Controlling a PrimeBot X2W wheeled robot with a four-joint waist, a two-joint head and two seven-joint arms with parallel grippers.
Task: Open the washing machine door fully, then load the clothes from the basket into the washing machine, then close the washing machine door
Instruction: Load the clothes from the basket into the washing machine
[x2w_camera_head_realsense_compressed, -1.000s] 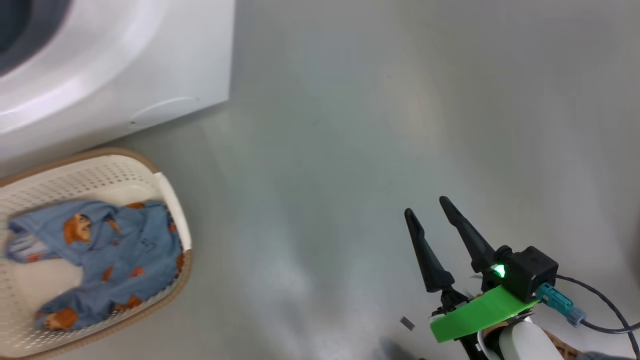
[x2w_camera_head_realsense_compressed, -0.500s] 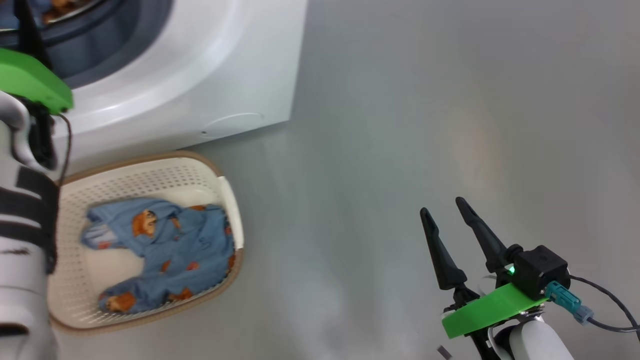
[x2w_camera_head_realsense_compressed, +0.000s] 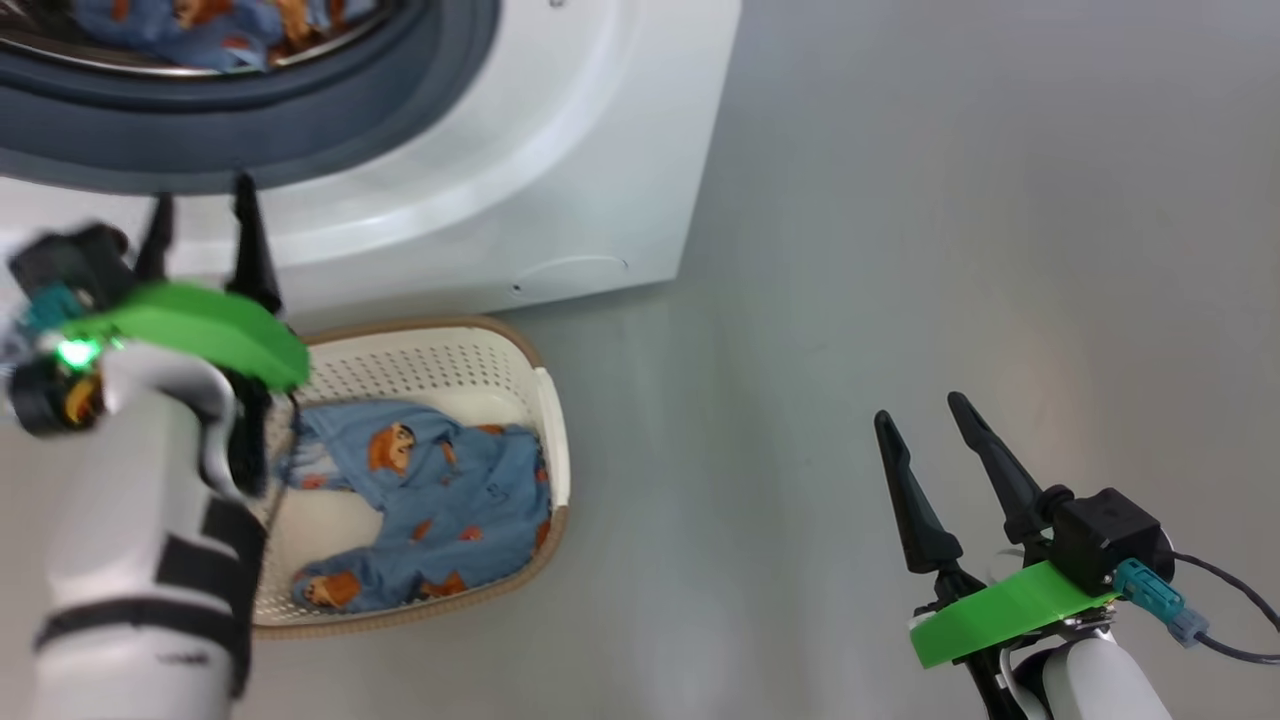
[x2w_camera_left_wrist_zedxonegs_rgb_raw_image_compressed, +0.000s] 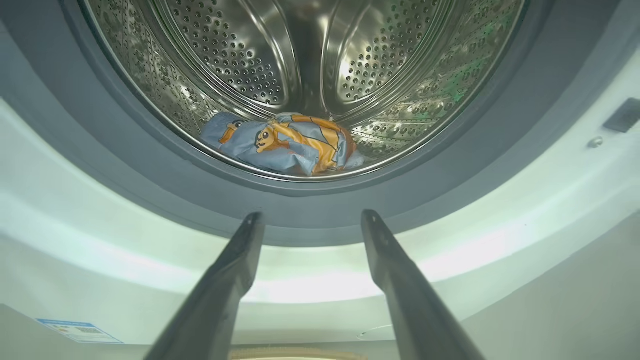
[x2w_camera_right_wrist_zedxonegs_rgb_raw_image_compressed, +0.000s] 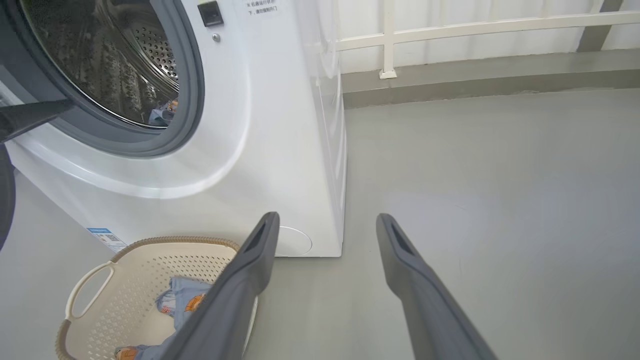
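The left end effector (x2w_camera_head_realsense_compressed: 200, 205), fingers spread and empty, hovers before the washing machine (x2w_camera_head_realsense_compressed: 560, 150), where one bear-print garment (x2w_camera_left_wrist_zedxonegs_rgb_raw_image_compressed: 285, 142) lies in the drum (x2w_camera_left_wrist_zedxonegs_rgb_raw_image_compressed: 225, 60). More clothes (x2w_camera_head_realsense_compressed: 450, 490) sit in the basket (x2w_camera_head_realsense_compressed: 430, 360) on the floor (x2w_camera_head_realsense_compressed: 900, 200) just below. The right end effector (x2w_camera_head_realsense_compressed: 920, 410) hangs open, well apart.

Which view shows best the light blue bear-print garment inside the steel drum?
The left wrist view: the light blue bear-print garment lies clear and central in the perforated steel drum. The head view cuts it at its top edge; the right wrist view gives a small glimpse.
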